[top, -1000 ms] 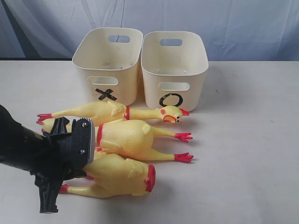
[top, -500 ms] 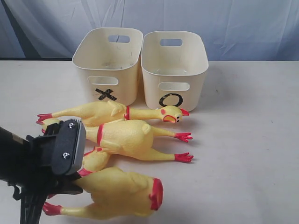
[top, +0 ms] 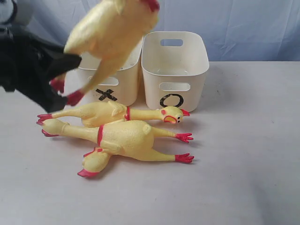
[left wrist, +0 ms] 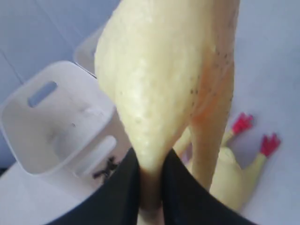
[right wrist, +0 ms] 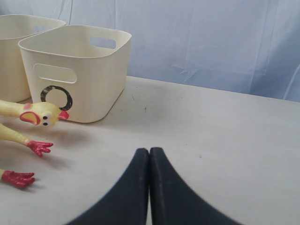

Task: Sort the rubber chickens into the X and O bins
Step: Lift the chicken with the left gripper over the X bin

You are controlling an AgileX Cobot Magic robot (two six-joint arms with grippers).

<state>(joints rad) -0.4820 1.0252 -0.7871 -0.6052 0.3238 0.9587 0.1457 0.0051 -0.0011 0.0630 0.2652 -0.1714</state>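
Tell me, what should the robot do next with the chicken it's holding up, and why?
Probably carry the lifted chicken a bit farther, over the X bin, then let go. The left gripper pinches it up in the air close to that bin, and it seems headless.

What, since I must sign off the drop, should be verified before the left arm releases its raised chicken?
1. Grip: the left gripper pinches a thin part of the raised chicken: ok.
2. Chicken above the X bin opening: it overlaps the bin in the exterior view, but depth is unclear: cannot tell.
3. X bin interior free: it looks empty in the left wrist view: ok.
4. Correct bin for this chicken: its neck end is cut off by the frame: cannot tell.
5. Right gripper shut, well above the table, well clear of the X bin: ok.
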